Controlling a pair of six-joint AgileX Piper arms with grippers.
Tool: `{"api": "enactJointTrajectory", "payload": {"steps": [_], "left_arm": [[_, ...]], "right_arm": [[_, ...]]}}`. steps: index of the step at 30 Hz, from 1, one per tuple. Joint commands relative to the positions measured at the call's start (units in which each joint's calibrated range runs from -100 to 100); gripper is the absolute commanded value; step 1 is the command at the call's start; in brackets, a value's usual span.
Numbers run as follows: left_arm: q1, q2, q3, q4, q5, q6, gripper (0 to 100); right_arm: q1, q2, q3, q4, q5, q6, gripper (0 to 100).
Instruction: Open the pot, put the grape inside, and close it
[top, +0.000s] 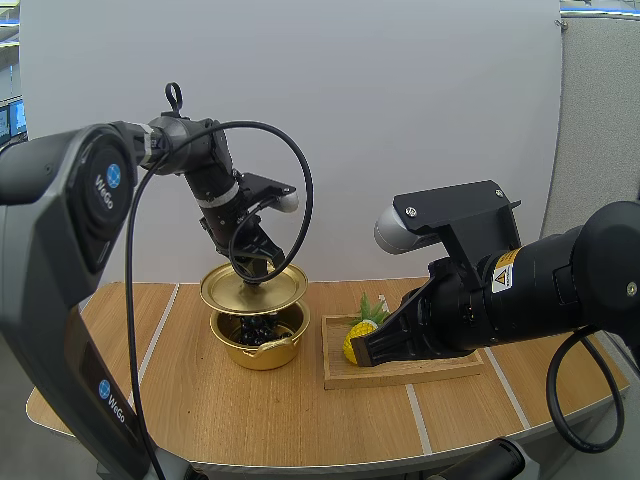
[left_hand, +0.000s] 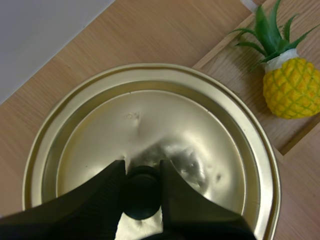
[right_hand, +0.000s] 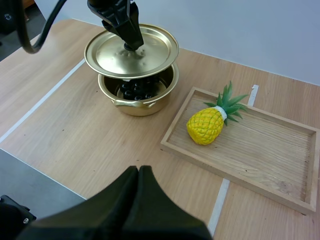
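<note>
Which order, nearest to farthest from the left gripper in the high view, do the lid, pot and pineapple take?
1. lid: its knob is pinched by the left gripper.
2. pot: directly below the lid.
3. pineapple: off to the right, on the wooden tray.

Black arms (top: 60, 200), blue round logos (top: 113, 177)

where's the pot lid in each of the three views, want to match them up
High view: lid held just above the pot by the left gripper, left of the wooden tray.
Left wrist view: lid under the left gripper, which pinches its knob.
Right wrist view: lid over the pot, beside the wooden tray.
Shared landmark: the pineapple on the wooden tray.
</note>
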Motion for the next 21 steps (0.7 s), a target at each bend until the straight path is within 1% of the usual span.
{"api": "enactJointTrajectory", "payload": {"steps": [1, 16, 21], "left_arm": [[-0.17, 3.98, 0.02, -1.31, -1.56, 0.67, 0], [-0.17, 9.87, 0.02, -1.94, -4.04, 0.88, 0], [-0.17, 10.39, 2.34, -2.03, -5.98, 1.33, 0]], "right_arm": [[-0.16, -0.51, 0.12, -0.35, 0.00, -0.29, 0], [-0.16, -0.51, 0.12, -0.35, 0.00, -0.29, 0], [-0.16, -0.51, 0.12, -0.35, 0.00, -0.29, 0]]}}
